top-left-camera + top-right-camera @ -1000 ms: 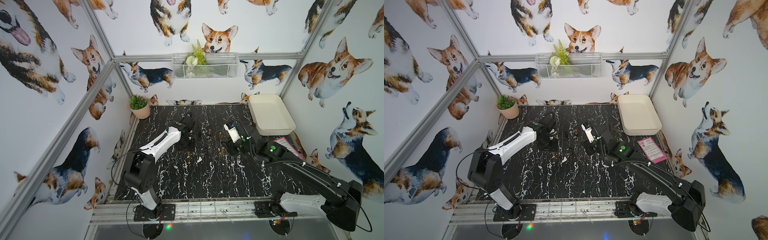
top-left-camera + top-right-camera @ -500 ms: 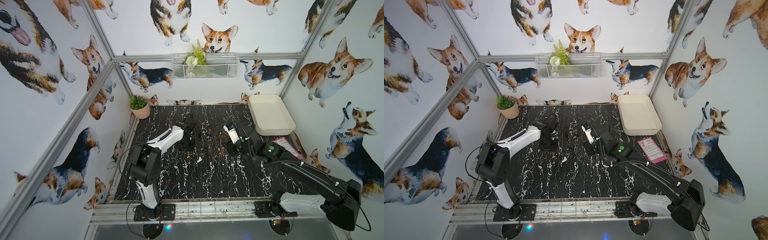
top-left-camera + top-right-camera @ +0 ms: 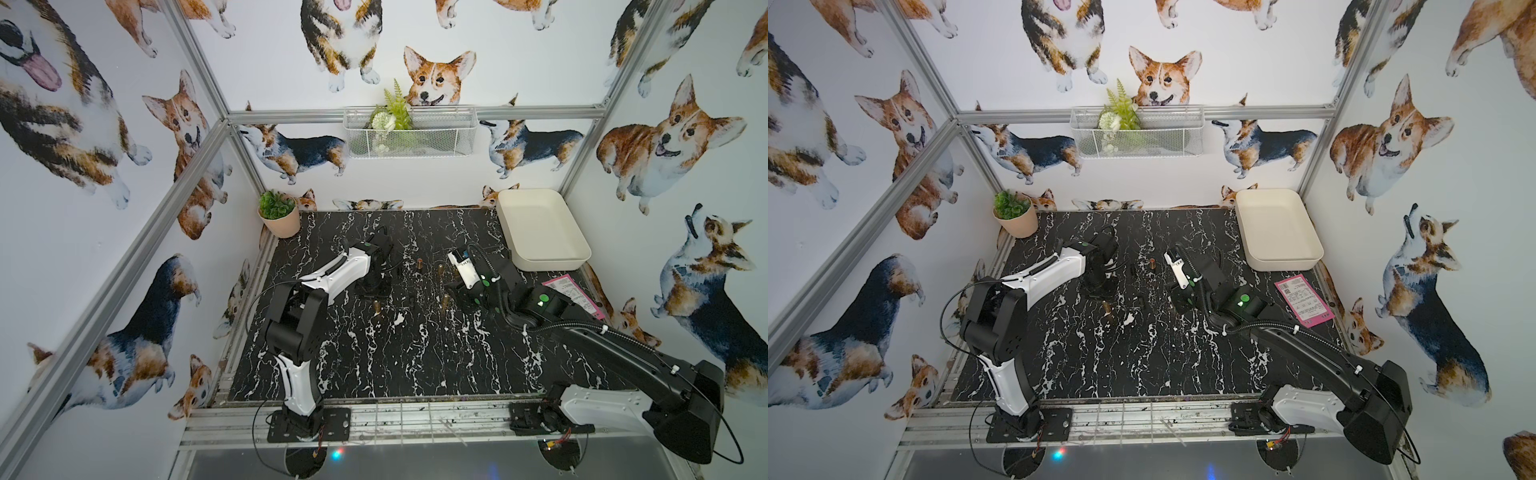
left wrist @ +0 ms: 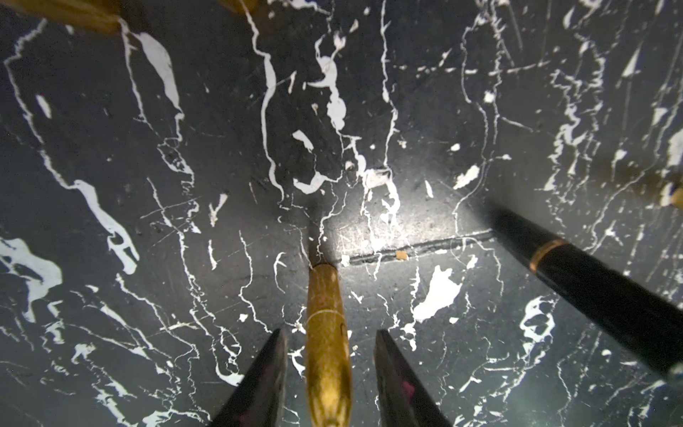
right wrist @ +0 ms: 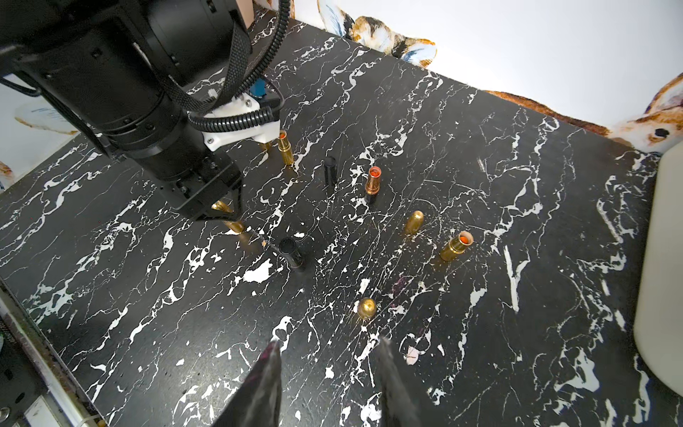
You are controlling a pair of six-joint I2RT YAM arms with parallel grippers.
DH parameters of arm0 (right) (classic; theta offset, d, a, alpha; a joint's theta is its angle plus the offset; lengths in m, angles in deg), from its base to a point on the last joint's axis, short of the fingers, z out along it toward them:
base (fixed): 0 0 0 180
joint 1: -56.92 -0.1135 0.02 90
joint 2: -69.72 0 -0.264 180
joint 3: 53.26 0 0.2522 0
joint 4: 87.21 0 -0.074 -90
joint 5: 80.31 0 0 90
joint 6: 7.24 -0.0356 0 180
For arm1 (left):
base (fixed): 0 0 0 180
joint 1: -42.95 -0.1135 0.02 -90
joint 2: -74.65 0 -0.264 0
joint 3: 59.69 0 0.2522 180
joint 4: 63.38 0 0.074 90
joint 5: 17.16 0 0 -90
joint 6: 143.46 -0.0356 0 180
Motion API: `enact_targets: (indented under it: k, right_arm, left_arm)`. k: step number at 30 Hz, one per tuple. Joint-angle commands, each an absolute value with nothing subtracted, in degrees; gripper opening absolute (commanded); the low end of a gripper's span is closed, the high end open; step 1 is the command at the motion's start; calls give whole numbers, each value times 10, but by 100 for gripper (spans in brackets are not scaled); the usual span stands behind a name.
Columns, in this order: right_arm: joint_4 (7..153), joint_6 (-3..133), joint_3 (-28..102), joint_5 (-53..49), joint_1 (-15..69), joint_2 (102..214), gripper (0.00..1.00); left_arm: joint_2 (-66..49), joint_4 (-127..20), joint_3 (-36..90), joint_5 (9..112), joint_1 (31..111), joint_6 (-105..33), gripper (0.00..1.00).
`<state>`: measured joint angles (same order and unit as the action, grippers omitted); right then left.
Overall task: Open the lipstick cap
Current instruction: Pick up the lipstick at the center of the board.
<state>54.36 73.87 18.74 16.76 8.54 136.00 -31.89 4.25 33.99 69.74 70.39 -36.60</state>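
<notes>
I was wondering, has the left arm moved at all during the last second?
Yes. The left arm's elbow has swung away from its base plate, toward the potted plant, while the left gripper hardly shifts.

corgi-print walls [image 3: 83, 174] | black marble tabletop [image 3: 395, 357] | aluminium frame [image 3: 291, 118] | wire basket [image 3: 436, 139] | potted plant [image 3: 279, 216]

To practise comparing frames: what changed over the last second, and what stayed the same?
The left arm swung its elbow up and forward, and the left gripper narrowed its jaws around the upright gold lipstick, with gaps still showing on both sides, so nothing is gripped yet. The right gripper stayed open and almost still; the other lipsticks and white tray did not move.
</notes>
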Motion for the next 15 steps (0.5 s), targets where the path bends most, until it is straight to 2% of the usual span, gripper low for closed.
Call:
enact_targets:
  k: [1, 15]
  right_arm:
    - [563, 749, 187, 171, 85, 1360, 45]
    - [564, 750, 183, 174, 85, 1360, 45]
  left_arm:
    - [-318, 56, 342, 705, 703, -369, 39]
    - [-320, 63, 339, 701, 703, -371, 31]
